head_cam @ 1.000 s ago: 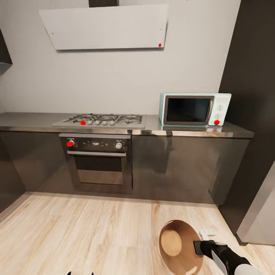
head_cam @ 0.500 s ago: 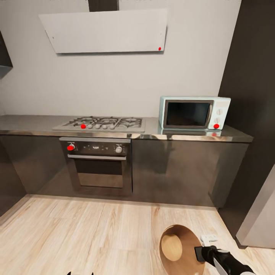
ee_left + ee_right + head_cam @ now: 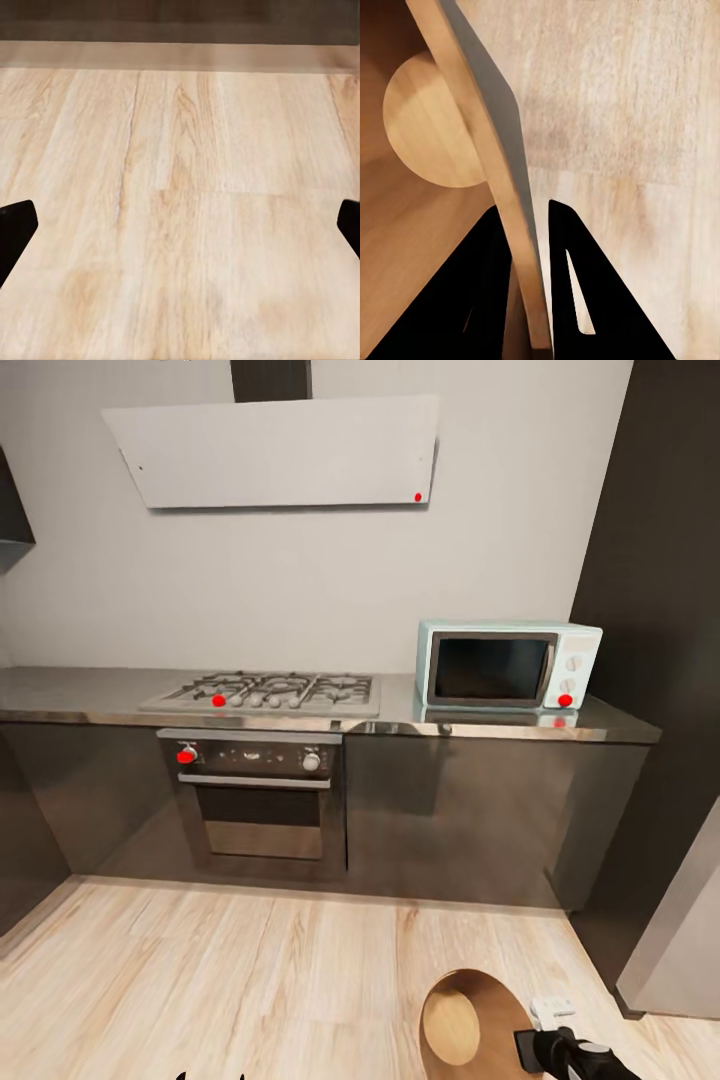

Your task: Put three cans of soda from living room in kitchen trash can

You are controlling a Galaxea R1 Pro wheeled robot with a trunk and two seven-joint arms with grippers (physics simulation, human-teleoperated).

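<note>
I've got the right gripper (image 3: 531,225) pinching the bin (image 3: 440,1000) by its rim — one finger inside, one outside — carried low at my right over the kitchen floor (image 3: 180,187). The left gripper (image 3: 180,225) is spread, empty. I judge this the bin-hauling step; next, steer toward the cans, holding the grip firm.

Tash can (image 3: 470,1025) — seen from above at the lower right of the head view, open mouth tilted toward the camera, tan-brown inside with a paler round bottom. No cans visible in it. Its thin rim wall (image 3: 502,187) runs between the two dark fingers of the right gripper (image 3: 529,225), which clamp it — one finger inside, one outside. Light wood floor beneath.
</note>
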